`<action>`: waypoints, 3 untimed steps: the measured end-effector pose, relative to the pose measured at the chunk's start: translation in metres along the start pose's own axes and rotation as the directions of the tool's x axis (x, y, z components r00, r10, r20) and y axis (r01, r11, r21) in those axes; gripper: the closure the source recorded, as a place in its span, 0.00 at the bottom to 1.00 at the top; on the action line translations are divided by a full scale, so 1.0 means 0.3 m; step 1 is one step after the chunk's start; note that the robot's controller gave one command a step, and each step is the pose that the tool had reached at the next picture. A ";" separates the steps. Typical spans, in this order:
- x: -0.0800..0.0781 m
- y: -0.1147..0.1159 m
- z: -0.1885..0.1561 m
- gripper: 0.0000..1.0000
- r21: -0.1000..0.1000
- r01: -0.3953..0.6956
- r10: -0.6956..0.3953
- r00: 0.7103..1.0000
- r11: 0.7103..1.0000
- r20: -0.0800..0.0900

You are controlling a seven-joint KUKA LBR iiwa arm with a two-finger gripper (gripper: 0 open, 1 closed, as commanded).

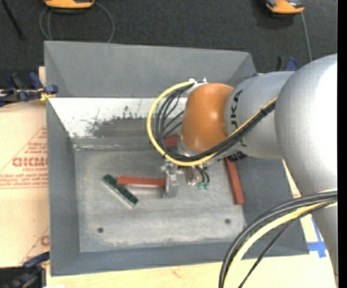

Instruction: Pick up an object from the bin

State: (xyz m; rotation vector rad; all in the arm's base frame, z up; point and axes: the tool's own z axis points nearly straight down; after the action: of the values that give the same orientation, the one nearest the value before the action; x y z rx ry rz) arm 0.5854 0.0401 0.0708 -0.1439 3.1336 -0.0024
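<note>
My gripper (182, 181) hangs below the orange wrist cover near the middle of the bin, open, with nothing between its two pale fingers. Its left fingertip (171, 185) stands at the right end of a red-brown stick (138, 182) that lies flat and points left. A dark green flat strip (120, 189) lies slantwise at that stick's left end, touching it. Just right of the gripper a small green piece (204, 185) sits on the floor. Whether the left fingertip touches the stick I cannot tell.
A second red-brown stick (234, 182) lies lengthwise by the bin's right wall. A reddish bit (169, 141) peeks out from under the wrist cover near the back wall. The arm and its cables hide the bin's right back part.
</note>
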 end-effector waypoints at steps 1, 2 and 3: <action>0.000 0.000 0.000 0.00 0.000 0.001 -0.001 1.000 1.000 0.000; 0.000 0.000 0.000 1.00 0.000 0.003 -0.003 1.000 1.000 0.000; 0.055 -0.059 0.000 1.00 0.000 -0.393 0.393 0.920 0.920 -0.004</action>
State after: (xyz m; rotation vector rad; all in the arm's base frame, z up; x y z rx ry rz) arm 0.5704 0.0210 0.0707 0.4879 3.1028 0.0009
